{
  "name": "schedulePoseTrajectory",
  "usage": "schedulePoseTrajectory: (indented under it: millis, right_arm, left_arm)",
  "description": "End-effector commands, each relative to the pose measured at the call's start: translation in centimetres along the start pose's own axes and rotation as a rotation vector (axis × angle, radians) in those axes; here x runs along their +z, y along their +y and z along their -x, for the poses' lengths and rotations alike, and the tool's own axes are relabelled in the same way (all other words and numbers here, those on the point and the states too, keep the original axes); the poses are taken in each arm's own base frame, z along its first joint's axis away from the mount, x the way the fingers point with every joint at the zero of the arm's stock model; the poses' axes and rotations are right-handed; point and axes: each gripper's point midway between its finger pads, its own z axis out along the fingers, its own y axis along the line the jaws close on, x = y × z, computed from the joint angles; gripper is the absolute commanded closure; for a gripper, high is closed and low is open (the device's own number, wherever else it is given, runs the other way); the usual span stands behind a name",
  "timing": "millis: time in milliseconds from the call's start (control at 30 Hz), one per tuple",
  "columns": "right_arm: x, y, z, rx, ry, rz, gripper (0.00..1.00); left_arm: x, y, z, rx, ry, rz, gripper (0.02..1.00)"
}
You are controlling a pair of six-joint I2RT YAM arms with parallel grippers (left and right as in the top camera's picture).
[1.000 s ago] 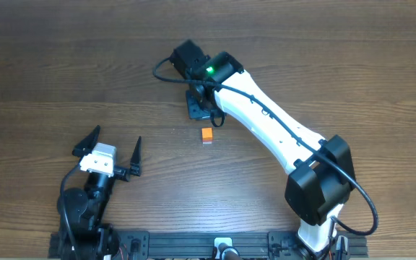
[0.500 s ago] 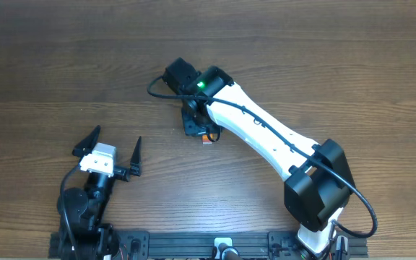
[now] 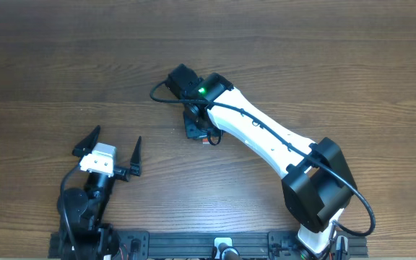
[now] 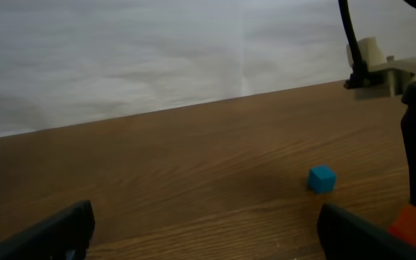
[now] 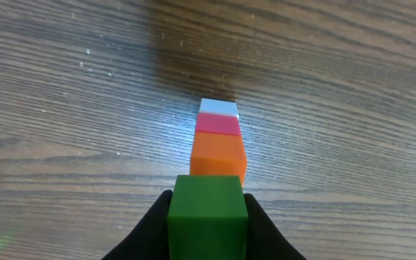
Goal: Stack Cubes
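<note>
Green cube (image 5: 207, 213) is clamped in the right gripper (image 5: 206, 230), just above the orange cube (image 5: 218, 160) that tops the stack (image 5: 218, 124). Placing seems in hand; next it must be lowered squarely onto the orange one, then released. Left gripper (image 3: 116, 135) rests open, well apart.

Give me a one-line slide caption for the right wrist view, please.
Right gripper shut on a green cube, close to a stack topped by an orange cube.
</note>
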Motion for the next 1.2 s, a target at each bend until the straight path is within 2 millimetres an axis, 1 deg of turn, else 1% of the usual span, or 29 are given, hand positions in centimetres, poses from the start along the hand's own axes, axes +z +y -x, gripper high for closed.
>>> schedulePoseTrajectory:
  millis: [33, 367, 900, 1200]
  right_arm:
    - [-0.97, 0.06, 0.37, 0.016, -0.030, 0.028, 0.989]
    - [-0.86, -0.38, 0.74, 0.022, -0.038, 0.022, 0.991]
    - [-0.70, -0.48, 1.08, 0.024, -0.052, 0.017, 0.989]
    - [-0.15, -0.74, 1.10, 0.029, -0.049, 0.011, 0.989]
  left_arm:
    - [0.00, 0.14, -0.17, 0.011, -0.001, 0.007, 0.020]
    - [0.00, 0.14, -0.17, 0.011, -0.001, 0.007, 0.020]
    - [0.00, 0.14, -0.17, 0.011, -0.001, 0.007, 0.020]
    - [0.00, 0.14, -0.17, 0.011, -0.001, 0.007, 0.020]
